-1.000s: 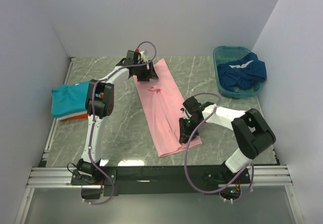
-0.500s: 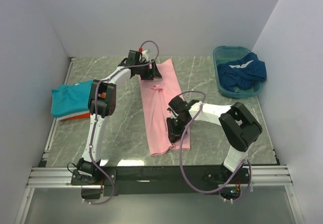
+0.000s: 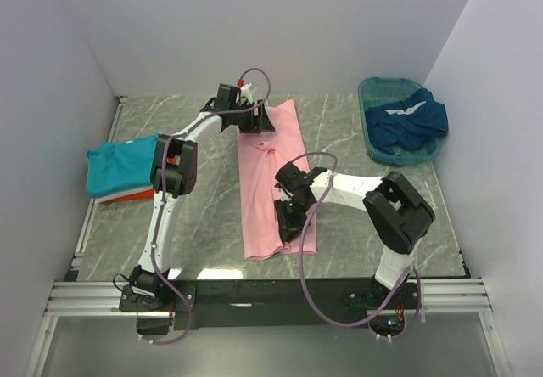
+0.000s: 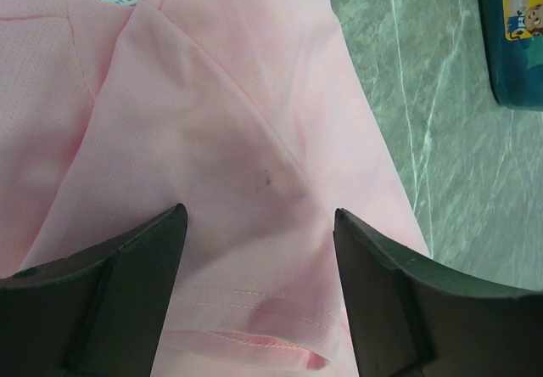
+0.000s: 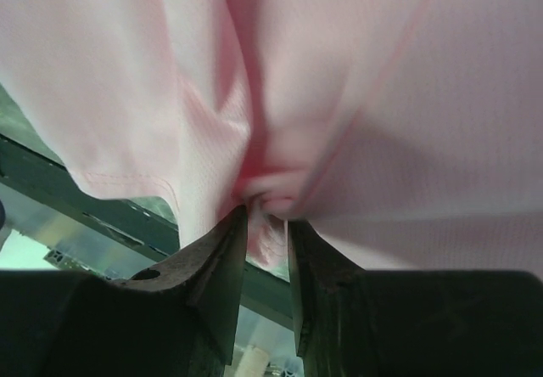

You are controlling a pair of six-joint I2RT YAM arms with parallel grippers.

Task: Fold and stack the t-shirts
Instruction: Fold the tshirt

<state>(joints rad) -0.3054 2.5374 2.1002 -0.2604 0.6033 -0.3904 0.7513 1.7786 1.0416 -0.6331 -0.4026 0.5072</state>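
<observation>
A light pink t-shirt (image 3: 265, 182) lies as a long folded strip down the middle of the table. My left gripper (image 3: 254, 120) is over its far end, open. In the left wrist view the left gripper (image 4: 260, 216) has pink cloth (image 4: 237, 122) lying flat between its wide-apart fingers. Near the strip's front end my right gripper (image 3: 288, 220) is shut on a bunched fold of the pink shirt (image 5: 339, 71), pinched at the right gripper's (image 5: 267, 211) tips. A teal t-shirt (image 3: 119, 166) lies folded on an orange one (image 3: 129, 196) at the left. A dark blue t-shirt (image 3: 407, 118) sits in the basin.
The teal plastic basin (image 3: 370, 143) stands at the back right, and its corner (image 4: 509, 46) shows in the left wrist view. White walls close in the left, back and right sides. A black rail (image 3: 271, 292) runs along the near edge.
My right gripper has dragged the near end of the pink shirt to the left, so the strip now lies straighter. The left gripper shifted slightly right at the far end.
</observation>
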